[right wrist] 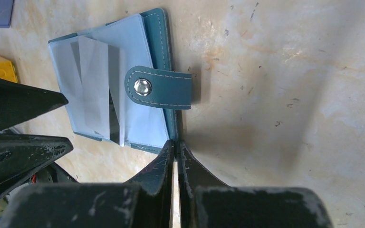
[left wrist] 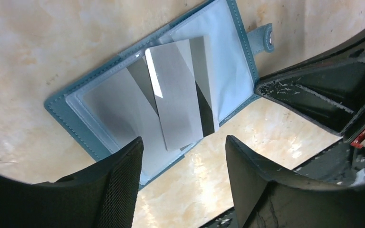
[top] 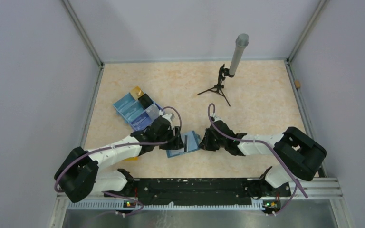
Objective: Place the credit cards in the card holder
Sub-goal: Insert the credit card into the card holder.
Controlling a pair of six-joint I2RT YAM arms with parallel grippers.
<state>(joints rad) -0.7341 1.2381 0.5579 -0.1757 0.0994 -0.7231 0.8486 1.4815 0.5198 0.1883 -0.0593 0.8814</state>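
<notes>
Card holder [left wrist: 229,57] open flat, silvery card [left wrist: 178,97] slanting inside, left hand [left wrist: 184,142] wide, right hand [right wrist: 176,145] closed

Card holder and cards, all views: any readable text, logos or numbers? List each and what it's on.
None readable.
Silvery card in the open card holder: blank face, no print visible.
Clasp snap: no marking legible.
Blue partitioned tray in the top view: too small to tell.
</notes>
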